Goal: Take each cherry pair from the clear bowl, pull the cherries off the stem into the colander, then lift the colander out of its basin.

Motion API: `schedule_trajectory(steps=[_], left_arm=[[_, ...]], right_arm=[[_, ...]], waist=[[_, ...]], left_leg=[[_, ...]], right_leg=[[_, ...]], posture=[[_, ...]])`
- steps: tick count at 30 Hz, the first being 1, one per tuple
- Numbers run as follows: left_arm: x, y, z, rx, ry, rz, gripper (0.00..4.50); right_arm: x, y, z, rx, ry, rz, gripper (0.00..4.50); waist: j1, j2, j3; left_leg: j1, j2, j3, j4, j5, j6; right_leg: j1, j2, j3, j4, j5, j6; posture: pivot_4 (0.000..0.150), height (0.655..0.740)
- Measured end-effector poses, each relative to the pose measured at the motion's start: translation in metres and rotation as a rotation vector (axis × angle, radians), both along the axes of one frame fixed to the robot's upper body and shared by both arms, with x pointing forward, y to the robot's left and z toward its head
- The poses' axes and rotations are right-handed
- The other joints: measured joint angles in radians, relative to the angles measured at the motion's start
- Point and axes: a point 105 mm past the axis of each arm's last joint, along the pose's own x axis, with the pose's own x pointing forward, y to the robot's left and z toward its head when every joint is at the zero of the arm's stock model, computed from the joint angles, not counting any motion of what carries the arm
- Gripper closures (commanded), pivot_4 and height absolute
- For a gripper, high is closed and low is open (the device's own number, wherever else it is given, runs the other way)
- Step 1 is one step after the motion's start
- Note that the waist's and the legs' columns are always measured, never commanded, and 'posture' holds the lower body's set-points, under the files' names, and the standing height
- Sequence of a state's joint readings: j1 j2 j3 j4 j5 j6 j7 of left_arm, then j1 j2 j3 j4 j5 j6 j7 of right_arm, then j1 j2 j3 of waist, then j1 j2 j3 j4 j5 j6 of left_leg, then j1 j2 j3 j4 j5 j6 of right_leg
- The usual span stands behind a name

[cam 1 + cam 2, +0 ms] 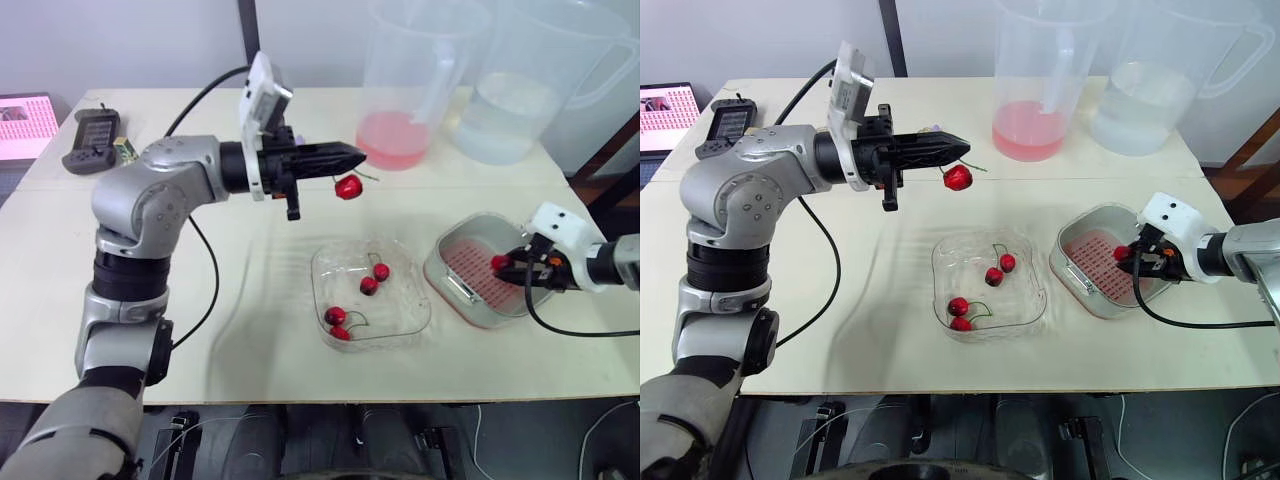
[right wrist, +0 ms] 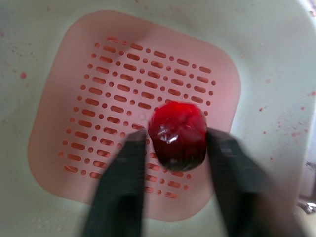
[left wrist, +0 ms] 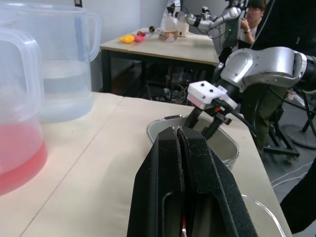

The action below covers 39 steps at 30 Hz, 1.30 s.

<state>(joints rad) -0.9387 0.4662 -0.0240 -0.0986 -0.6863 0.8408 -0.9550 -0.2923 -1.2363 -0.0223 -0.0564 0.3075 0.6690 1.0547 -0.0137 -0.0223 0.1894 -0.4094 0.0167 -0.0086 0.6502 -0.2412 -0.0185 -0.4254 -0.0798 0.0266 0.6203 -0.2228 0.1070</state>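
Note:
My left gripper (image 1: 360,155) is held up above the table behind the clear bowl (image 1: 420,320), shut on a stem from which one cherry (image 1: 348,187) hangs. Its fingers (image 3: 170,148) are pressed together in the left wrist view. In the bowl lie two cherry pairs (image 1: 375,278) (image 1: 338,324). To the right, my right gripper (image 1: 510,265) hovers over the pink colander (image 2: 98,98) in its grey basin (image 1: 445,255), opening around a single cherry (image 2: 177,134) at its fingertips.
At the back of the table stand a pitcher with pink liquid (image 1: 410,90) and one with water (image 1: 530,80). A dark handheld device (image 1: 92,140) and a pink screen (image 1: 25,118) are at the far left. A person sits at another table (image 3: 252,10).

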Motion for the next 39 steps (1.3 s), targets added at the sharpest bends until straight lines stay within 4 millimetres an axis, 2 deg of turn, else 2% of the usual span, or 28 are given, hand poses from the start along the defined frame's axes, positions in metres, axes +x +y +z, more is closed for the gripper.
schedule_trajectory(steps=[2,5,7,9,12,17,21,26,29,34,39], left_arm=[[0.0,0.0,0.0,0.0,0.0,-0.003,4.5],[-0.001,-0.001,0.0,0.0,0.001,-0.008,4.5],[-0.001,-0.002,0.0,-0.003,0.002,-0.013,4.5],[-0.002,-0.003,0.0,-0.006,0.002,-0.018,4.5],[-0.003,-0.007,0.0,-0.014,0.008,-0.03,4.5],[-0.008,-0.011,0.001,-0.02,0.006,-0.054,4.5],[-0.01,-0.014,-0.001,-0.01,0.01,-0.069,4.5],[-0.01,-0.015,-0.002,-0.003,0.012,-0.071,4.5],[-0.01,-0.014,-0.002,0.001,0.011,-0.073,4.5],[-0.011,-0.013,-0.001,0.005,0.008,-0.08,4.5],[-0.011,-0.012,-0.001,0.009,0.007,-0.082,4.5]], right_arm=[[0.0,0.003,0.006,0.028,-0.007,0.018,0.04],[0.0,0.017,0.032,0.126,-0.052,0.064,0.04],[0.0,0.035,0.054,0.203,-0.106,0.116,0.04],[-0.001,0.063,0.072,0.314,-0.151,0.205,0.04],[-0.001,0.109,0.088,0.481,-0.21,0.349,0.04],[0.0,0.156,0.096,0.648,-0.207,0.442,0.04],[-0.001,0.182,0.097,0.717,-0.182,0.492,0.04],[-0.001,0.197,0.093,0.743,-0.15,0.505,0.04],[-0.001,0.201,0.093,0.758,-0.142,0.512,0.91],[-0.003,0.203,0.093,0.76,-0.138,0.516,3.28],[-0.003,0.203,0.094,0.757,-0.146,0.514,3.28]], waist=[[0.0,0.0,0.0],[-0.002,0.0,0.0],[-0.004,0.0,0.0],[-0.003,0.0,0.0],[-0.001,0.0,0.0],[0.003,0.0,0.0],[0.001,0.0,0.0],[0.0,0.0,0.0],[0.0,0.0,0.0],[0.0,0.0,0.0],[0.0,0.0,0.0]], left_leg=[[0.0,0.0,0.0,0.0,0.0,0.0],[0.0,0.0,0.0,0.0,0.0,0.0],[0.0,0.0,0.0,0.0,0.0,0.0],[0.001,0.0,-0.001,0.0,0.0,0.0],[0.0,0.0,-0.001,0.0,0.0,0.0],[-0.001,0.0,-0.001,0.001,0.0,0.0],[-0.001,0.0,-0.002,0.001,0.0,0.0],[-0.001,0.0,-0.002,0.001,0.0,0.0],[-0.001,0.0,-0.002,0.0,0.0,0.0],[-0.001,0.0,-0.002,0.001,0.0,0.0],[-0.001,0.0,-0.002,0.0,0.0,0.0]], right_leg=[[0.0,0.0,0.0,0.0,0.0,0.0],[0.0,0.0,0.0,0.0,0.002,0.003],[0.0,0.0,0.0,0.0,0.002,0.003],[0.0,0.001,0.0,0.0,0.002,0.003],[0.0,0.001,0.0,0.001,0.002,0.003],[0.0,0.0,0.0,0.0,0.002,0.003],[0.0,0.0,-0.001,0.0,0.002,0.003],[0.0,0.0,-0.001,0.001,0.002,0.003],[0.0,0.0,-0.001,0.001,0.002,0.003],[0.0,0.0,-0.001,0.001,0.002,0.003],[0.0,0.0,-0.001,0.001,0.002,0.003]], posture=[[0.15,0.74],[0.15,0.74],[0.15,0.74],[0.15,0.74],[0.15,0.74],[0.15,0.74],[0.15,0.74],[0.15,0.74],[0.15,0.74],[0.15,0.74],[0.15,0.74]])
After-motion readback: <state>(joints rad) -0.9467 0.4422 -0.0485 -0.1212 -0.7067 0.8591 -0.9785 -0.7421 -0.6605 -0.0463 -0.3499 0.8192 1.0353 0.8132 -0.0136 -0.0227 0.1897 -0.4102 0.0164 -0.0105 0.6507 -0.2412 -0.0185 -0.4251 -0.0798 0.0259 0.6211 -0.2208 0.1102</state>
